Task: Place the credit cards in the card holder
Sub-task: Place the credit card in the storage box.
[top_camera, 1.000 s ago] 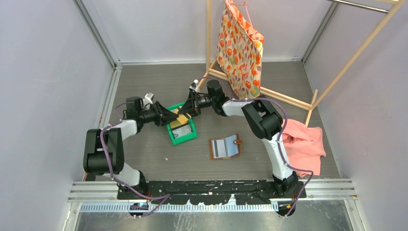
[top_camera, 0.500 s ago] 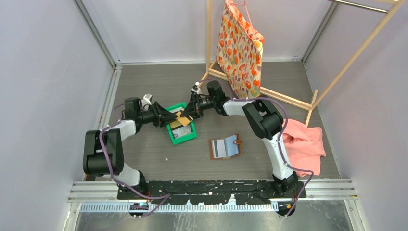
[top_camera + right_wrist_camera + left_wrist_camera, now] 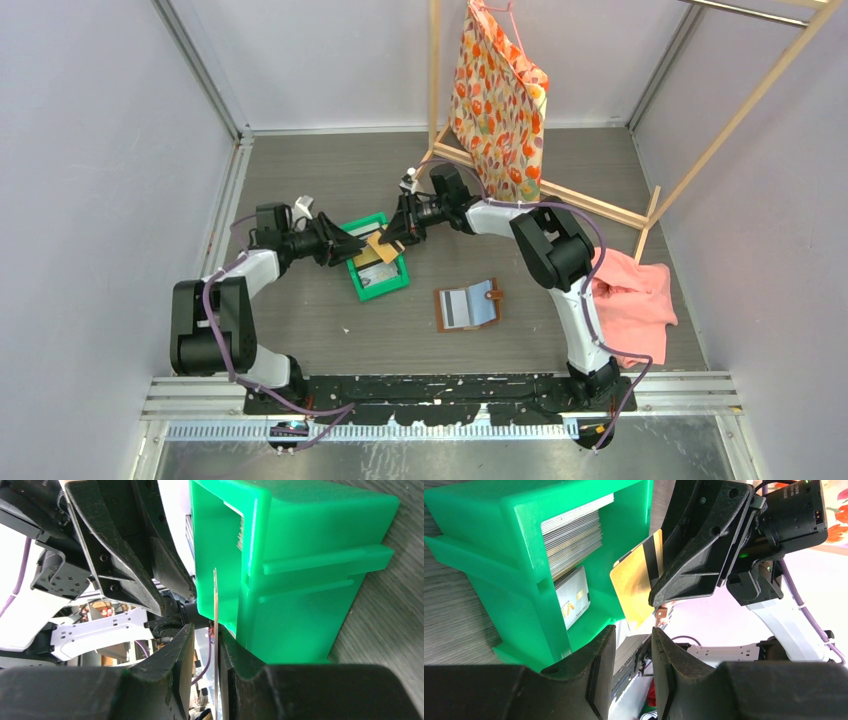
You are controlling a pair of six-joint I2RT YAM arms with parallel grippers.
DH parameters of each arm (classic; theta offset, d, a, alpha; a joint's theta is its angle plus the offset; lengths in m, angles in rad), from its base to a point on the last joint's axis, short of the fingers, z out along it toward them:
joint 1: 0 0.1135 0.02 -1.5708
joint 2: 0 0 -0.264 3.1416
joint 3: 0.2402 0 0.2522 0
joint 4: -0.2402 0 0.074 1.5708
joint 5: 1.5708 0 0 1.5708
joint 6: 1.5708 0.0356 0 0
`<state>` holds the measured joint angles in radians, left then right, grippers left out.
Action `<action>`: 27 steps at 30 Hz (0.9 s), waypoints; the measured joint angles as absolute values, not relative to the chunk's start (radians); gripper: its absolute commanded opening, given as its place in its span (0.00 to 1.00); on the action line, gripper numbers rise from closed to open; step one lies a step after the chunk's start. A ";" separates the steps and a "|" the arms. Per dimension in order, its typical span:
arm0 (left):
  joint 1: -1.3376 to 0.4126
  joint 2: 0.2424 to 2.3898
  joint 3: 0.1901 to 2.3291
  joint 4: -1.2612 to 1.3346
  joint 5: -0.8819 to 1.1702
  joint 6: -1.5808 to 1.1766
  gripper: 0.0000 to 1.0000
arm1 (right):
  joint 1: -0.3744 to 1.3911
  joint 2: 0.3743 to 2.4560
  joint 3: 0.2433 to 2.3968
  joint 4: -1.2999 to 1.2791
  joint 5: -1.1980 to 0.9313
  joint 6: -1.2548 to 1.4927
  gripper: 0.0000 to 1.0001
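Note:
The green bin (image 3: pixel 356 279) holds a stack of cards (image 3: pixel 574 535) and a silver card (image 3: pixel 574 597). My right gripper (image 3: pixel 394 239) reaches over the bin's far edge and is part open around a gold card with a dark stripe (image 3: pixel 380 246). The card is tilted above the bin. The card shows edge-on against one finger in the right wrist view (image 3: pixel 215 600). My left gripper (image 3: pixel 346 250) is open and empty at the bin's left side, its tips just below the gold card's (image 3: pixel 636 580) lower corner. The brown card holder (image 3: pixel 467 306) lies open nearer the arms.
A floral bag (image 3: pixel 498 100) hangs on a wooden rack (image 3: pixel 590 203) at the back right. A pink cloth (image 3: pixel 632 300) lies at the right beside the right arm. Grey walls close in both sides.
The right gripper has come down a little. The left gripper has drawn back a little to the left.

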<state>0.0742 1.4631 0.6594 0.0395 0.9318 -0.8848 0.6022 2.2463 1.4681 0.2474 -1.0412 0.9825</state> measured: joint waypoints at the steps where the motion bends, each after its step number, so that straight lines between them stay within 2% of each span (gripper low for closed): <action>1: 0.074 1.460 0.663 0.031 0.927 -0.880 0.34 | 0.602 2.244 1.473 0.231 -1.037 0.969 0.29; 27: 0.074 1.441 0.682 -0.046 0.904 -0.829 0.35 | 0.610 2.220 1.550 -0.036 -0.971 0.794 0.27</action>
<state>0.0742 1.4414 0.6823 -0.0463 0.9039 -0.8288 0.6102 2.2204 1.5501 -0.0364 -0.9714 0.7940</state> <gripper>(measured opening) 0.345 0.274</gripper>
